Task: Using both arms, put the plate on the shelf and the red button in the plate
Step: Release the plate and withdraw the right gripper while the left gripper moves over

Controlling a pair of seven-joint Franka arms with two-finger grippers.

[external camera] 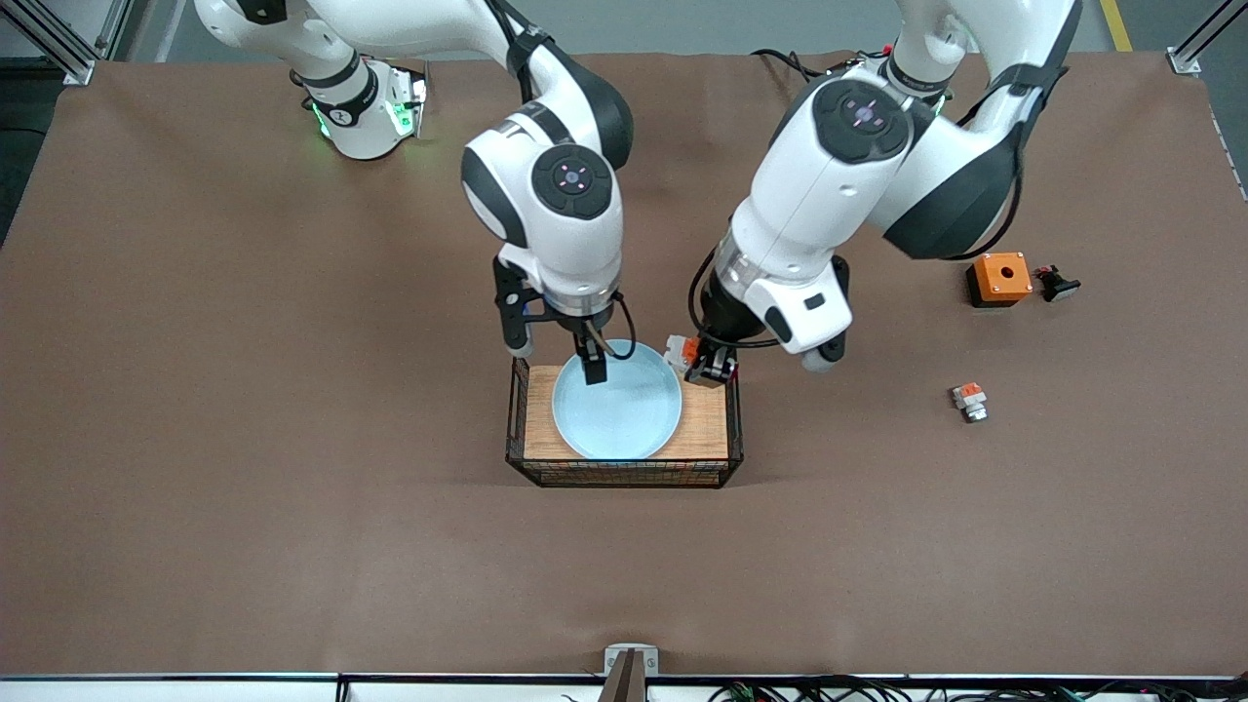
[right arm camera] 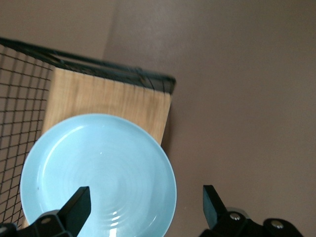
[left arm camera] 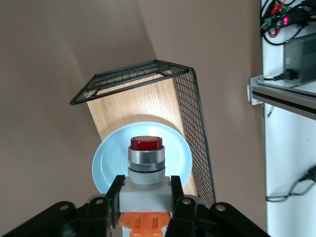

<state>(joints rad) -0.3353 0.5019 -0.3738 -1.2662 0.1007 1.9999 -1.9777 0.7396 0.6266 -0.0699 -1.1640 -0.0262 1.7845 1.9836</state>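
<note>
The pale blue plate (external camera: pixel 617 405) lies flat on the wooden floor of a black wire basket (external camera: pixel 624 478). My right gripper (external camera: pixel 558 356) hangs open over the plate's rim farthest from the front camera, holding nothing. In the right wrist view, my right gripper (right arm camera: pixel 145 205) has one finger over the plate (right arm camera: pixel 98 173) and the other outside the basket (right arm camera: pixel 98 66). My left gripper (external camera: pixel 704 366) hovers over the basket corner toward the left arm's end, shut on the red button (external camera: pixel 682 349). In the left wrist view, my left gripper (left arm camera: pixel 145 190) clamps the red button's (left arm camera: pixel 145 168) white body, red cap pointing at the plate (left arm camera: pixel 108 163).
Toward the left arm's end of the table stand an orange square box (external camera: pixel 998 278) and a small black part (external camera: pixel 1056 284) beside it. A white-and-orange part (external camera: pixel 969 401) lies nearer to the front camera. Brown table surface surrounds the basket.
</note>
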